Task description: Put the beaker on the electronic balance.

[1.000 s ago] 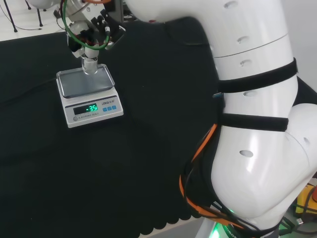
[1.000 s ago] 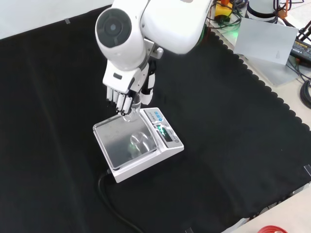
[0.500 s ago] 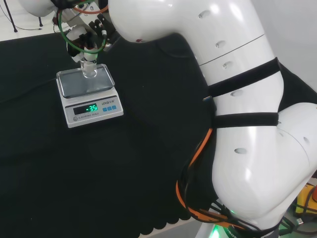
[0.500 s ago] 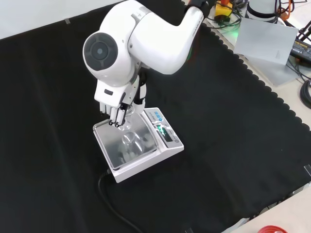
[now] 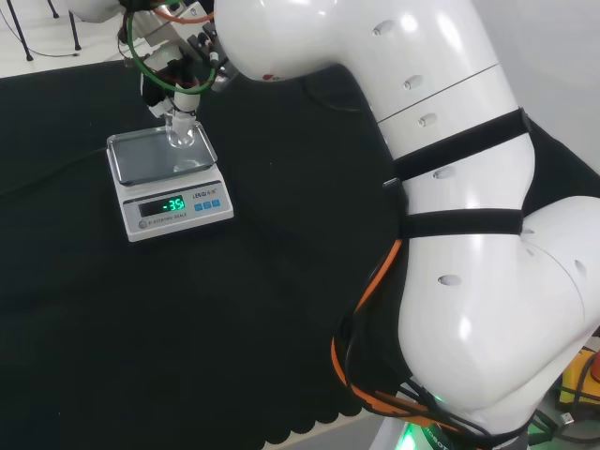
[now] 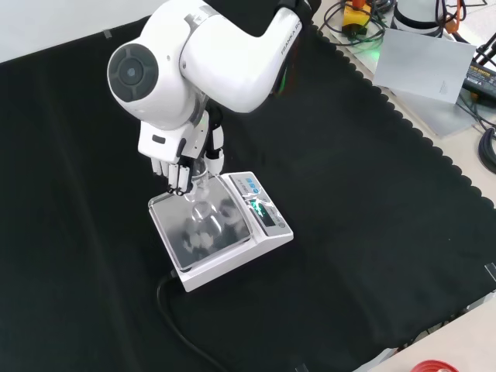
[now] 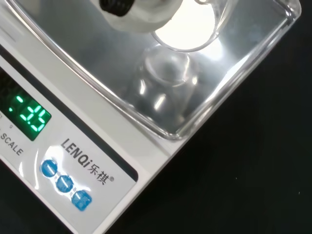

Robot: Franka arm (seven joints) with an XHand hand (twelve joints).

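A white electronic balance (image 5: 171, 200) (image 6: 267, 232) with a steel pan (image 5: 141, 159) (image 6: 225, 236) stands on the black cloth, its green display lit. The hand (image 5: 176, 67) (image 6: 180, 159) hangs over the pan's far side in the head view, fingers curled down round a small clear beaker (image 5: 180, 134) (image 6: 198, 184). In the wrist view the beaker (image 7: 170, 73) stays upright over a corner of the pan (image 7: 87, 53), below a white part of the hand (image 7: 141, 12). Whether its base touches the pan I cannot tell.
A black cable (image 6: 177, 316) runs from the balance toward the near edge in the front view. Beyond the cloth's scalloped right edge lie a grey plate (image 6: 425, 71) and cables (image 6: 484, 147). The arm's big white links (image 5: 450, 234) fill the head view's right.
The hand with the beaker has shifted a little across the pan, rightward in the head view. The arm's round-capped link has swung left in the front view.
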